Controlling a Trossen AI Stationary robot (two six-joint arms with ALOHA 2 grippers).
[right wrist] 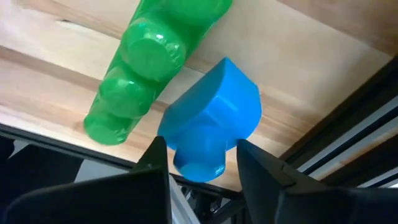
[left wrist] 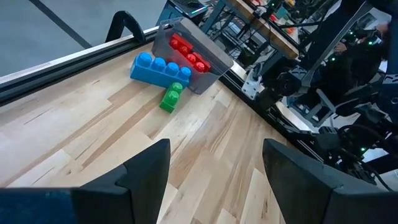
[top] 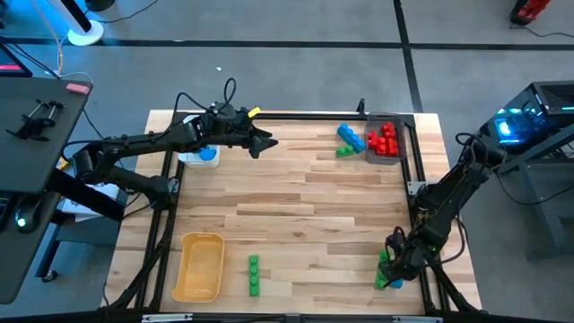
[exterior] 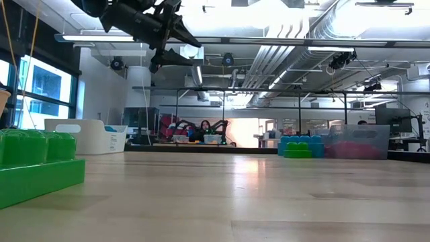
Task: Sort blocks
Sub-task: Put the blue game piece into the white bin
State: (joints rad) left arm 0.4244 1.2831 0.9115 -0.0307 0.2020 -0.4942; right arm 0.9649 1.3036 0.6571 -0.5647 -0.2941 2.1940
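High view: my right gripper (top: 391,272) sits at the lower right, fingers spread around a blue block (right wrist: 211,118) beside a green block (right wrist: 149,59), not clamped. Left gripper (top: 265,142) hovers upper-middle, open and empty.

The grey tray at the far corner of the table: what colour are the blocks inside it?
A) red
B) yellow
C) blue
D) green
A: the grey tray holds a heap of red blocks; a blue block and a small green block lie on the wood just outside its wall.
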